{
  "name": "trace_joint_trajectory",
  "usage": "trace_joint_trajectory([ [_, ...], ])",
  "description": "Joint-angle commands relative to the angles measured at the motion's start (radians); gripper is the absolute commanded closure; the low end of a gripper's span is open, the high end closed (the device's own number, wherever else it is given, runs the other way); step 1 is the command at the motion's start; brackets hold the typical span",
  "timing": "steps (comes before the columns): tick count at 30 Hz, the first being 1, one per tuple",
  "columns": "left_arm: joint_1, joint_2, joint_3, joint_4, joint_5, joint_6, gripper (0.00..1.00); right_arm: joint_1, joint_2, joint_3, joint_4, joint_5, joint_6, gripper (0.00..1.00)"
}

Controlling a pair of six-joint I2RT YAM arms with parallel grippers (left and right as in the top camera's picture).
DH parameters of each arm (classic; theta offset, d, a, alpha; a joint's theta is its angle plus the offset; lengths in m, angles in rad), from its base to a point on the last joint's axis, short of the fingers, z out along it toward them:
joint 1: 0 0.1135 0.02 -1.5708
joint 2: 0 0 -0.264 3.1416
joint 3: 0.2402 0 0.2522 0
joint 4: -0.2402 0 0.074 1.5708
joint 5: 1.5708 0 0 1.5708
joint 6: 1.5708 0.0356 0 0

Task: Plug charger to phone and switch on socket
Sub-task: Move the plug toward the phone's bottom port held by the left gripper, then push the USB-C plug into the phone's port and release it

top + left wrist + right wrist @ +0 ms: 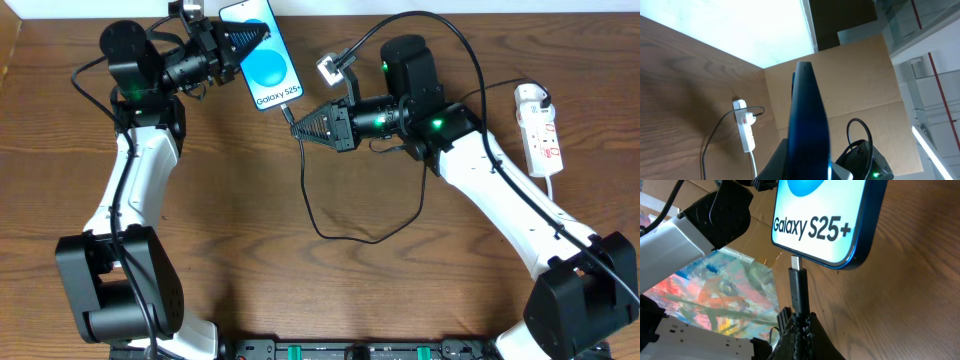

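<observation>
Above the table (pixel 400 300), left tool (pixel 256 36) clamps phone (pixel 272 72); right tool (pixel 302 127) holds charger (pixel 799 292) against it.

the table (pixel 400 290) is brown wood with a visible grain and a dull, smooth finish. the phone (pixel 825 215) has a glossy glass screen and a shiny blue edge, and the charger (pixel 799 287) ends in a matt black plastic plug with a bare metal tip. the socket (pixel 538 130) is smooth white plastic, and the cardboard (pixel 850 85) looks matt.
</observation>
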Motion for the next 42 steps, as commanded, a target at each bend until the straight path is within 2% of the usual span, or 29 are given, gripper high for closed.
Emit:
trace_joint_trajectory([
  [1,0.001,-0.008,0.014,0.007,0.013,0.006,0.93,0.004,-0.014,0.002,0.008,0.009,0.023,0.99],
  [25,-0.026,-0.008,0.014,0.007,0.007,0.007,0.93,0.005,-0.013,0.002,0.005,0.031,0.038,0.99],
  [31,-0.029,-0.008,0.014,0.007,0.018,0.007,0.93,0.005,-0.013,0.002,0.061,0.035,0.076,0.99],
  [42,-0.071,-0.008,0.009,0.004,0.101,0.130,0.93,0.002,-0.013,0.002,0.107,0.065,0.124,0.99],
])
